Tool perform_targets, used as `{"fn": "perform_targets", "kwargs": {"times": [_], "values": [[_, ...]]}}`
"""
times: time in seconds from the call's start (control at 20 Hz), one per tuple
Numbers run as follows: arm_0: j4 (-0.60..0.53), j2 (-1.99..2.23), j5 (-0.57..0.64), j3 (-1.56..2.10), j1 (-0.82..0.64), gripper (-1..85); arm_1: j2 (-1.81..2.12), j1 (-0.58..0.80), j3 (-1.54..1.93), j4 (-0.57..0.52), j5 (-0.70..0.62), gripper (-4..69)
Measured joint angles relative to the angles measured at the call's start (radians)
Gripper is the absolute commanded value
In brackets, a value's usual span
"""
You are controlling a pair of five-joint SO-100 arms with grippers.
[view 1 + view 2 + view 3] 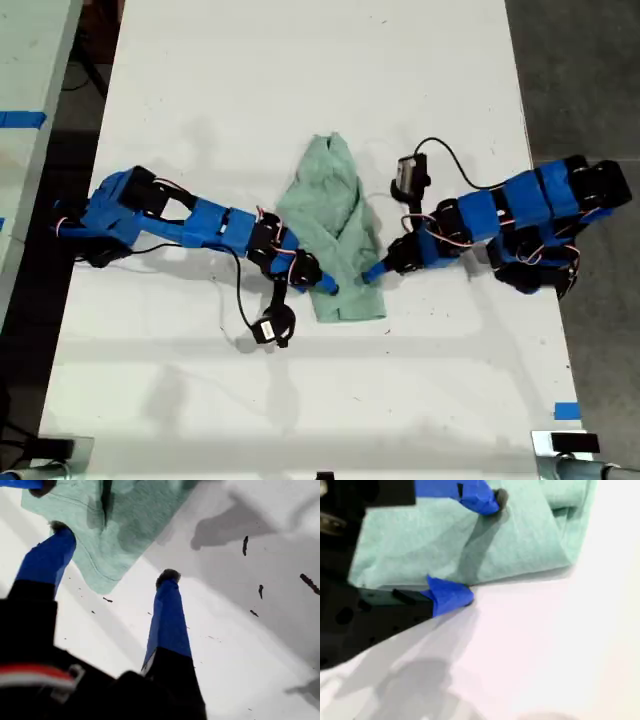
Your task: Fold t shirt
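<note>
White surface [300, 80] fills the exterior view, with the mint-green t shirt [335, 220] lying partly folded near its middle, between your two blue arms. Your first hand [115, 552] is spread wide: one fingertip [60, 532] sits at the shirt's hem corner, the other on bare surface. Your second hand [480, 550] is also unclenched, its fingers straddling the shirt's folded edge, not pinching it yet.

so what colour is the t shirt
Pale mint green, plain; the t shirt shows best in the exterior view.
</note>
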Motion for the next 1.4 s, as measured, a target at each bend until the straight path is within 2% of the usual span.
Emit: {"fn": "perform_targets", "kwargs": {"times": [0.05, 0.2, 0.25, 0.35, 0.6, 0.75, 0.95, 1.05, 1.15, 1.4], "values": [[-0.040, -0.020, 0.005, -0.012, 0.000, -0.3, -0.011, -0.003, 0.000, -0.003, 0.000, 33.2], [-0.087, -0.051, 0.005, -0.035, 0.000, -0.3, -0.049, -0.011, -0.009, -0.020, -0.002, 32.6], [-0.091, -0.051, 0.005, -0.037, 0.000, -0.3, -0.064, -0.011, -0.009, -0.040, 0.000, 29.3], [-0.094, -0.051, 0.005, -0.037, 0.000, -0.3, -0.126, -0.020, -0.011, -0.097, 0.000, 0.5], [-0.091, -0.049, 0.017, -0.037, 0.000, -0.3, -0.425, -0.071, -0.278, -0.141, -0.006, 0.6], [-0.041, -0.031, 0.018, -0.035, 0.002, -0.3, -0.652, -0.132, -0.600, 0.021, -0.006, 0.6], [0.014, 0.084, 0.044, -0.031, 0.049, -0.3, -0.816, -0.227, -1.091, 0.373, 0.005, 0.6], [0.038, 0.212, 0.074, -0.009, 0.074, -0.3, -0.753, -0.236, -1.164, 0.437, -0.011, 0.6], [0.101, 0.325, 0.117, 0.017, 0.055, -0.3, -0.669, -0.193, -1.164, 0.451, -0.069, 0.6], [0.233, 0.495, 0.218, 0.091, -0.169, -0.3, -0.457, 0.008, -1.132, 0.520, -0.189, 0.6]]}}
